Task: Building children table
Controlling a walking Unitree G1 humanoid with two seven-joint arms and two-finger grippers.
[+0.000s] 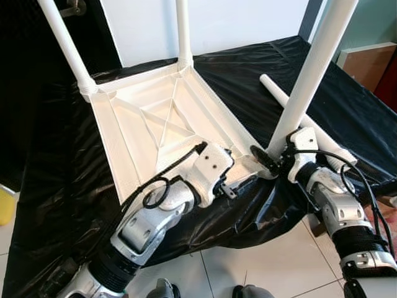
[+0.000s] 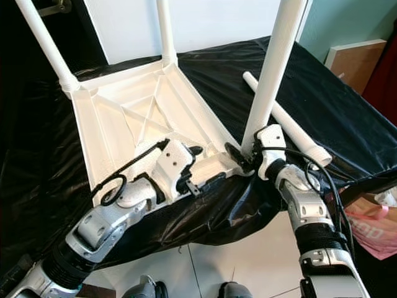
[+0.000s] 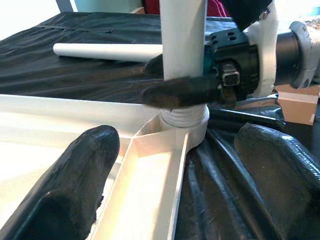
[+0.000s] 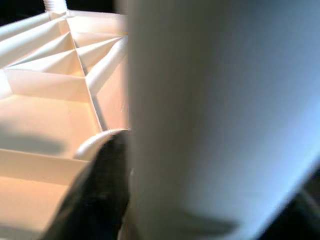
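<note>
The white table top (image 1: 155, 124) lies upside down on a black cloth. Two white legs (image 1: 65, 43) (image 1: 182, 31) stand in its far corners. A third leg (image 1: 310, 68) stands upright at the near right corner socket (image 3: 185, 120), and my right gripper (image 1: 273, 158) is shut on its base. My left gripper (image 1: 243, 180) is open at the near rim just left of that corner, with its fingers (image 3: 75, 185) wide apart on either side of a rib. A fourth leg (image 2: 298, 127) lies loose on the cloth to the right.
The black cloth (image 1: 56, 155) covers the work surface and hangs over its front edge onto the tiled floor (image 1: 248, 267). A brown box (image 1: 366, 62) stands at the far right, a pink bag (image 2: 372, 230) lies by my right arm, and a yellow object (image 1: 5, 205) sits at the left.
</note>
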